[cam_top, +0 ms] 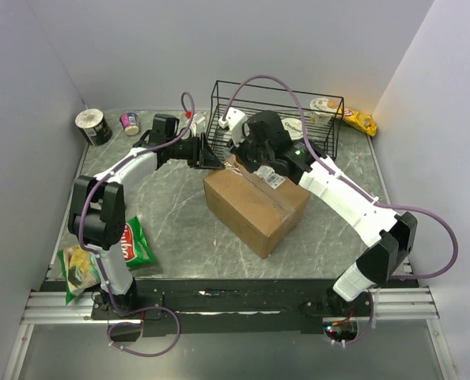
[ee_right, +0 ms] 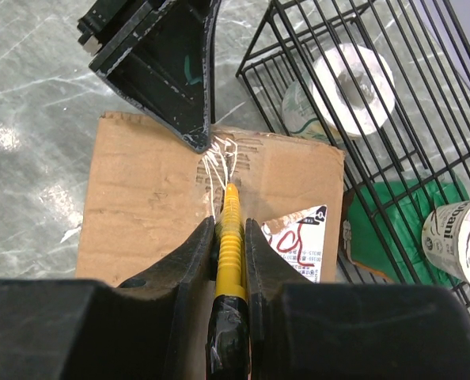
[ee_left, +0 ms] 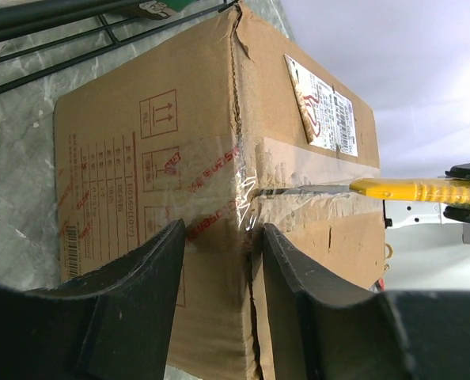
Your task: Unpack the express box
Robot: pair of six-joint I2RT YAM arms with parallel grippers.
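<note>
Right tool [ee_right: 229, 226] clenched on one yellow knife [ee_right: 230, 245], handle pinched between both fingers, blade tip resting in the torn tape on top of the box [cam_top: 255, 207]. Left tool [ee_left: 223, 233] released: its two fingers [ee_left: 132, 293] stand apart astride the box's top edge, both to one side of the taped seam [ee_left: 298, 192], nothing pinched between them as far as the wrist view shows. Box sits mid-surface [cam_top: 180, 222], just near of the wire basket [cam_top: 274, 95], top flaps shut. Key relation: knife's long axis lies along the seam, tip pointing at the left tool, so the uncut length of the seam runs back from the tip under the right wrist, toward that arm. Judgement: the cut calls for a pull along that line while the left tool braces the far end; blade and left fingers are close together, a risk if the stroke goes the other way. Both arms reach the box's far end; the right one carries the work. Count: one box, one knife, one white label [ee_right: 298, 241] just right of the blade, one basket, two tools.
</note>
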